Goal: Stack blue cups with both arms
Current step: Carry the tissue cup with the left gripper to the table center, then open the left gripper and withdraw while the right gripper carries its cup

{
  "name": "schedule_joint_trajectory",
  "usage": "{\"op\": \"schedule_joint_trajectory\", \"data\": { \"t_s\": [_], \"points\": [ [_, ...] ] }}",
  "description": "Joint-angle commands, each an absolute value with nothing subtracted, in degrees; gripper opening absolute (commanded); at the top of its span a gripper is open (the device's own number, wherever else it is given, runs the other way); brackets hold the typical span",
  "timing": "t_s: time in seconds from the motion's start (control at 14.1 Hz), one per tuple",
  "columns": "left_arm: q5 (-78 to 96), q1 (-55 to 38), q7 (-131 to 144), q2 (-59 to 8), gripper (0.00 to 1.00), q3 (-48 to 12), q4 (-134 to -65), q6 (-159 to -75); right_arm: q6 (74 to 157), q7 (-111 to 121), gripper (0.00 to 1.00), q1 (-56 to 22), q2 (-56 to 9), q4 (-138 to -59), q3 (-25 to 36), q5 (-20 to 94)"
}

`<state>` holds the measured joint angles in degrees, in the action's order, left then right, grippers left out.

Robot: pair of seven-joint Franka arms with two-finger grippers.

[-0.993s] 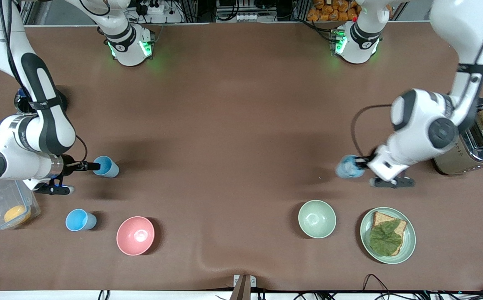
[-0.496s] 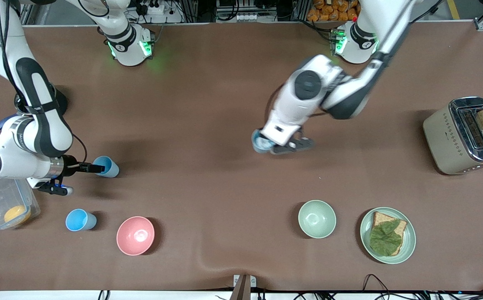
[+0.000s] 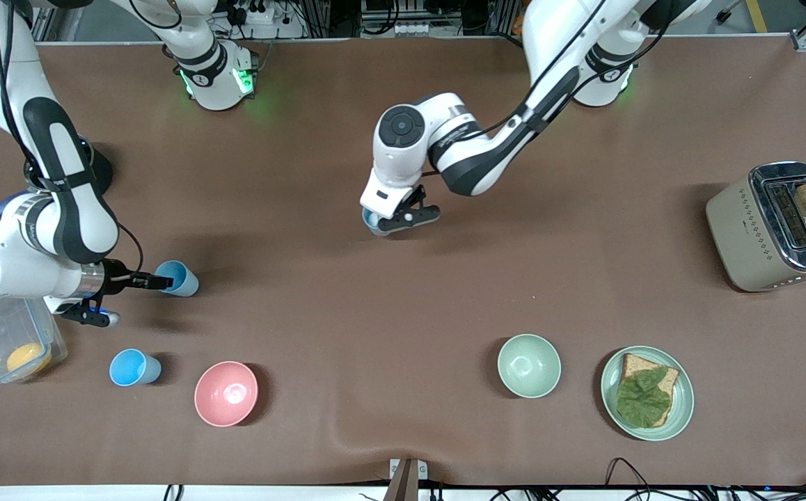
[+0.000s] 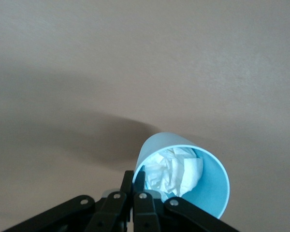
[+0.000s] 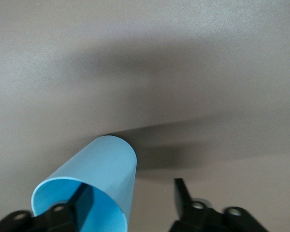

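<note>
My left gripper [image 3: 379, 221] is over the middle of the table, shut on the rim of a grey-blue cup [image 3: 374, 221]. In the left wrist view the fingers [image 4: 135, 180] pinch the cup's wall [image 4: 205, 193]; crumpled white paper [image 4: 176, 169] lies inside. My right gripper [image 3: 161, 280] is open at a sky-blue cup [image 3: 182, 280] standing toward the right arm's end of the table. In the right wrist view my right gripper [image 5: 131, 186] has one finger inside this cup [image 5: 104, 164] and one outside. Another sky-blue cup [image 3: 135, 367] stands nearer the front camera, beside the pink bowl.
A pink bowl [image 3: 226, 393], a pale green bowl [image 3: 529, 365] and a green plate [image 3: 610, 390] with bread and a leaf stand near the front edge. A toaster [image 3: 758, 229] holding bread is at the left arm's end. A clear container [image 3: 10, 337] sits beside the right arm.
The left arm has swung with its cup from beside the toaster to over the table's middle. The right gripper and its cup have barely moved.
</note>
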<state>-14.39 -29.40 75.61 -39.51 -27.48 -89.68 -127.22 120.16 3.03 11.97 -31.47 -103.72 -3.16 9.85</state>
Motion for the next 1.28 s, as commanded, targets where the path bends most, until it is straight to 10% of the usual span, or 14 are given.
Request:
{"op": "schedule_joint_trajectory", "data": {
  "t_s": [0.0,0.21,0.28,0.35,1.21],
  "points": [
    [-15.73,-31.9,77.34,-41.57,0.0,-24.35,-87.54,-127.97,120.67,3.6,0.0,13.18,-31.03,-104.41,-4.13,10.9],
    [-15.38,-31.56,78.39,-41.75,0.2,-24.26,-87.54,-128.14,120.59,3.6,0.0,13.1,-30.85,-104.41,-4.13,10.9],
    [-15.29,-31.2,79.09,-41.57,0.43,-24.26,-87.54,-128.14,120.41,3.6,0.0,13.1,-30.76,-104.33,-4.13,10.9],
    [-15.38,-31.11,79.36,-41.4,0.99,-24.26,-87.63,-128.14,120.06,3.6,0.0,12.92,-30.59,-104.24,-4.13,10.81],
    [-10.05,-5.57,50.87,-16.45,1.0,-24.79,-87.89,-109.01,95.98,-5.33,0.0,-0.15,-23.38,-92.2,-5.1,17.21]
  ]
}}
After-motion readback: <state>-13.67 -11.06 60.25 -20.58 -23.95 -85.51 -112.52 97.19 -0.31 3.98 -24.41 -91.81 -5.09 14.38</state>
